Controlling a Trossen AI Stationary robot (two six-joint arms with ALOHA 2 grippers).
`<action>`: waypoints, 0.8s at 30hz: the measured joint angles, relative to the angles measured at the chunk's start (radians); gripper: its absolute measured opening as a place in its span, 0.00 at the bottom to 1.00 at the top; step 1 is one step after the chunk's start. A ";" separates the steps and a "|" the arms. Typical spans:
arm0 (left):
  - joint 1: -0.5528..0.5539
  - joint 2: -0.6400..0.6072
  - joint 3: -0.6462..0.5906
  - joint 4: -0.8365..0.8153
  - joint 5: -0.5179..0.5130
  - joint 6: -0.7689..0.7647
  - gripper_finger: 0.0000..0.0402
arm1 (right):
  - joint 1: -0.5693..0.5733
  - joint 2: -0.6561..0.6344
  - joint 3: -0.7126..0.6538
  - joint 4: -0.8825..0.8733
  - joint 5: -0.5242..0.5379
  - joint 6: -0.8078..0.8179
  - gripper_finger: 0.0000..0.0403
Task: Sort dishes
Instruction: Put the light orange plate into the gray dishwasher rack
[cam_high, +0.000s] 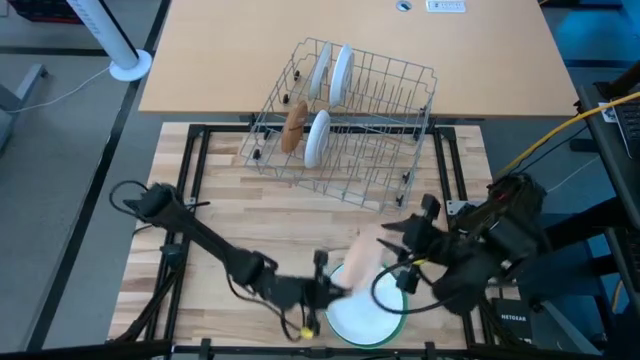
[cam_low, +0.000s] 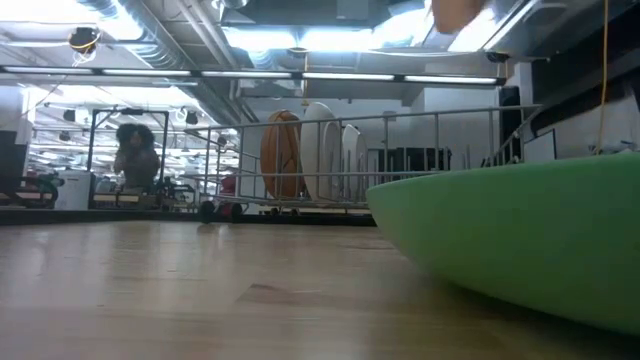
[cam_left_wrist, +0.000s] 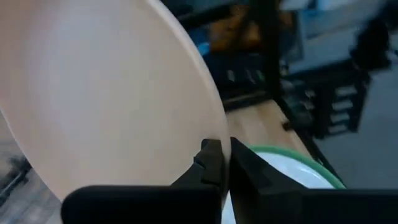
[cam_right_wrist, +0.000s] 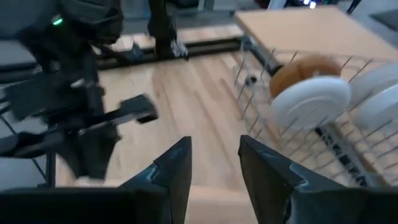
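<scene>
Near the table's front edge, well short of the rack (cam_high: 345, 120), the left gripper (cam_high: 328, 284) pinches the tan plate's (cam_high: 365, 258) rim, tilted above the green plate (cam_high: 366, 322). Right gripper (cam_high: 400, 270) hovers beside it, jaws parted and empty.

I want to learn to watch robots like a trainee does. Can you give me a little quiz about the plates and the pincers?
1. How many plates stand in the wire rack?
2. True or false: the left pincer is shut on the tan plate.
3. What lies on the green plate? A) a white plate B) a cup C) nothing

Key: 1) four: three white, one brown. 2) true. 3) A.
</scene>
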 joint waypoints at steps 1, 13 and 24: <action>0.016 -0.030 0.000 -0.028 0.000 -0.029 0.00 | 0.000 -0.011 0.009 -0.001 0.014 -0.020 0.34; 0.402 -0.289 0.000 -0.149 0.279 -0.276 0.00 | -0.001 -0.150 0.024 -0.001 0.195 -0.254 0.34; 0.779 -0.290 0.000 -0.304 0.593 -0.423 0.00 | -0.001 -0.227 0.023 0.000 0.287 -0.385 0.34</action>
